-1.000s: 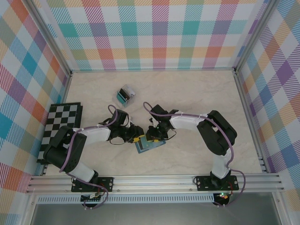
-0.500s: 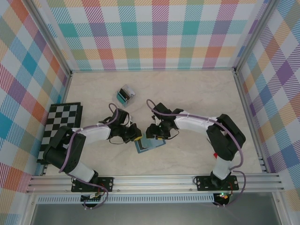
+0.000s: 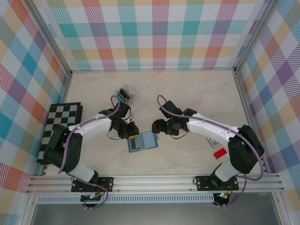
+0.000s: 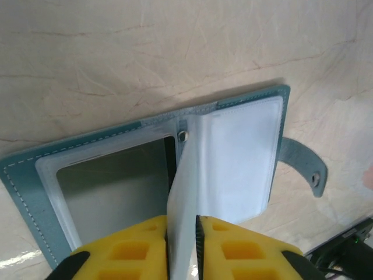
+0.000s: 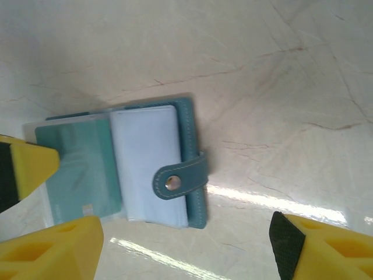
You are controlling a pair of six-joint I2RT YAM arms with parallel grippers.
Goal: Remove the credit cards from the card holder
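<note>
I see the left pincer (image 4: 182,245) pinching a clear sleeve (image 4: 185,186) of the open card holder (image 3: 143,141), whose long axis runs left-right. The right pincer (image 3: 156,126), spread wide, hovers just off its far-right edge.

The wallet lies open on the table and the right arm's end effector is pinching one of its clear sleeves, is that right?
Not quite. The card holder lies open on the table, but the left end effector, not the right end effector, pinches the clear sleeve; the left wrist view shows it.
</note>
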